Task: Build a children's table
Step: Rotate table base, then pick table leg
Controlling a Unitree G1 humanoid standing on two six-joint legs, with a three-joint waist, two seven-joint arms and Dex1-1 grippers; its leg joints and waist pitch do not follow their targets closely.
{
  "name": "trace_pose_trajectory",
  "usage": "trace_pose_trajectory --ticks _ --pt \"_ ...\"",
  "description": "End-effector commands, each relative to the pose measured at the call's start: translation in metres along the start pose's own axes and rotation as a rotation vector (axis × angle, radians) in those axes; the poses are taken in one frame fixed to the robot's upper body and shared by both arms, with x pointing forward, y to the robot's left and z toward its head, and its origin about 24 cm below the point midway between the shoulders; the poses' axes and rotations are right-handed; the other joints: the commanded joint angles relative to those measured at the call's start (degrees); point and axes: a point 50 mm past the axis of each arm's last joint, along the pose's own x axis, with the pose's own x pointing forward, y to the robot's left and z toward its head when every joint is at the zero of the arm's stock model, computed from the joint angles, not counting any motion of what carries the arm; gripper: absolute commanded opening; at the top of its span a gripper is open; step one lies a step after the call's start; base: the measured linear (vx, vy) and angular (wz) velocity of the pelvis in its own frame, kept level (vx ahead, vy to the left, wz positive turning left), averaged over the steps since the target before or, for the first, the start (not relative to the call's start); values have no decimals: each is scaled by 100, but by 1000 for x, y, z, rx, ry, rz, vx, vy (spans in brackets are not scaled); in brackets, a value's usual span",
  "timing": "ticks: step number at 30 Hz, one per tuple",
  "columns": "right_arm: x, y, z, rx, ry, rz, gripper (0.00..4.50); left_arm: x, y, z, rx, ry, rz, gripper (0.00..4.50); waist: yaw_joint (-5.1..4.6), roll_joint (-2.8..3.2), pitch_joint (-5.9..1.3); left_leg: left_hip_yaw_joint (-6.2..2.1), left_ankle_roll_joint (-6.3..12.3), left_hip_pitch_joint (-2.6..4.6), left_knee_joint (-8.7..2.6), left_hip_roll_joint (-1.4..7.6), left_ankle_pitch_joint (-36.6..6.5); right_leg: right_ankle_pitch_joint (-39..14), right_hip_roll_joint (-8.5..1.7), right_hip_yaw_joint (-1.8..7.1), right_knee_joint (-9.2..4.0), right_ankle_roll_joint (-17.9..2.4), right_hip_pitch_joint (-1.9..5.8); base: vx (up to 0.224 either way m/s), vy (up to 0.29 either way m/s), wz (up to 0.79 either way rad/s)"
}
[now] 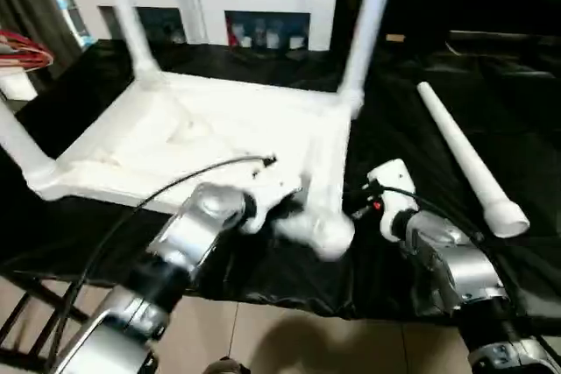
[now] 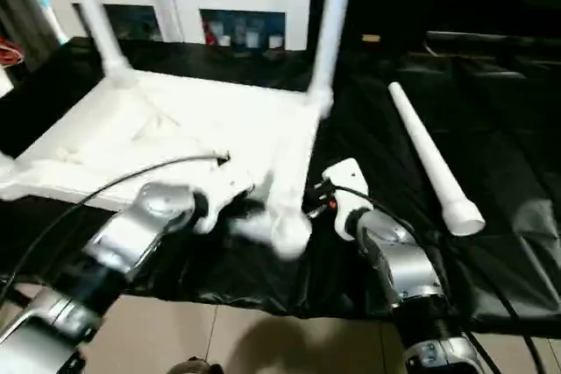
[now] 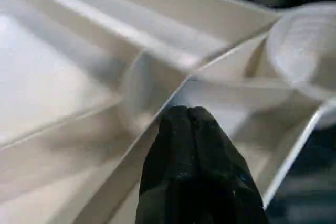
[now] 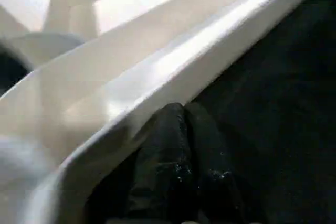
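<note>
The white plastic rectangular tabletop [image 1: 219,142] lies upside down on a black cloth-covered work surface [image 1: 412,129], with its ribbed underside facing up. Three long white cylindrical legs stand in its corner sockets: one at the far left corner [image 1: 127,19], one at the far right corner [image 1: 368,19], and one at the near left corner [image 1: 22,155], which leans outward toward the left edge of the head views. The near right corner socket [image 1: 324,234] carries no leg. The fourth white cylindrical leg [image 1: 465,159] lies flat on the black cloth to the right of the tabletop, apart from it, with its flared end toward the robot. The left gripper [image 3: 190,116] is positioned over the near edge of the tabletop, close to the empty corner socket; its two black fingers are pressed together with nothing between them, and the tips sit against a rib of the underside. The right gripper [image 4: 184,111] is just beside the right rim of the tabletop, near the same corner; its black fingers are likewise closed on nothing, with the tips at the outer wall of the rim above the black cloth. A white cabinet with glass doors [image 1: 219,6] stands behind the work surface.
</note>
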Motion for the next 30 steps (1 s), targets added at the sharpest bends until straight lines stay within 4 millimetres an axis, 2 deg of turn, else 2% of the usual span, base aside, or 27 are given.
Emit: trace_pose_trajectory --ticks 1,3,4,6,7,10,12,14,15,16,17,18,19,20,23,24,27,29,30 --pt "-4 -7 5 -10 -12 -43 4 -3 9 2 11 -16 66 0 16 -28 -402 -98 36 88 -346 210 -1473 -1113 -304 205 -404 -913 304 0 0 0" --pt "-10 -21 13 0 -20 -121 4 -6 7 9 -7 -89 36 0 24 -19 -409 -95 74 89 -340 219 -1364 -1087 -312 207 -393 -960 297 0 0 0" --pt "-11 -23 15 4 -22 -133 4 -6 6 10 -10 -103 26 0 29 4 -404 -101 79 87 -339 221 -1343 -1065 -317 209 -387 -991 294 0 0 0" --pt "-15 -34 23 62 -41 -176 4 -12 0 14 -5 -160 -25 0 36 -4 -416 -100 107 82 -333 240 -1304 -880 -322 210 -354 -1144 304 0 0 0" --pt "-17 -39 27 76 -47 -199 21 -15 -2 15 2 -180 -43 0 35 -3 -409 -99 120 86 -336 240 -1288 -855 -321 209 -355 -1171 302 0 0 0" --pt "-21 -55 38 89 -49 -271 52 -25 -8 16 -4 -227 -91 0 25 -8 -395 -93 122 74 -339 231 -1326 -1067 -334 203 -348 -1148 306 0 0 0" --pt "-23 -67 47 68 -30 -316 76 -32 -9 15 -3 -233 -110 41 14 -34 -377 -61 106 95 -329 224 -1335 -1275 -307 213 -381 -1079 268 0 0 0" --pt "-24 -71 50 60 -19 -326 83 -35 -9 14 2 -231 -117 41 -1 -18 -377 -70 86 86 -335 220 -1301 -1313 -297 208 -366 -1053 273 0 0 0" --pt "-26 -82 55 46 16 -379 89 -40 -9 13 -4 -230 -135 41 -2 -34 -382 -71 52 104 -330 223 -1290 -1329 -303 209 -350 -1054 269 0 0 0" --pt "-27 -89 57 37 32 -403 104 -43 -9 13 -2 -232 -138 57 -7 -25 -378 -66 42 99 -331 212 -1284 -1342 -295 207 -359 -1065 264 0 0 0" --pt "-28 -90 57 36 34 -407 116 -43 -9 13 -2 -232 -139 74 -7 -55 -379 -61 28 99 -322 213 -1272 -1324 -300 209 -351 -1081 271 0 0 0" --pt "-28 -93 59 31 42 -418 123 -44 -9 13 -1 -232 -140 80 -3 -41 -379 -52 36 100 -312 210 -1256 -1284 -300 213 -359 -1080 262 0 0 0" --pt "-30 -99 60 37 58 -444 127 -46 -9 15 3 -239 -140 81 -3 -55 -377 -48 46 99 -311 207 -1253 -1274 -291 214 -362 -1069 262 0 0 0" --pt "-32 -106 60 37 80 -466 127 -49 -8 17 1 -247 -135 81 6 -29 -386 -48 53 104 -306 202 -1219 -1223 -288 211 -350 -1087 262 0 0 0" --pt "-35 -114 60 39 110 -495 161 -52 -8 19 -2 -256 -131 118 12 -46 -388 -47 71 88 -293 202 -1158 -1096 -287 203 -336 -1158 281 0 0 0" --pt "-41 -126 57 61 150 -532 167 -55 -9 22 -6 -265 -135 126 10 -42 -389 -49 70 82 -287 199 -1153 -1093 -291 200 -328 -1169 289 0 0 0" --pt "-49 -139 53 103 208 -567 193 -58 -11 24 -6 -268 -150 148 13 -52 -379 -36 70 84 -265 184 -1245 -1169 -277 190 -332 -1246 288 0 0 0" --pt "-51 -141 53 114 213 -570 210 -58 -11 24 -5 -268 -153 168 9 -56 -366 -32 84 75 -267 181 -1295 -1295 -270 188 -352 -1179 285 0 0 0" --pt "-53 -147 54 134 218 -572 211 -59 -12 26 -6 -269 -161 168 18 -25 -371 -38 78 81 -265 184 -1323 -1359 -275 186 -351 -1135 282 0 0 0"
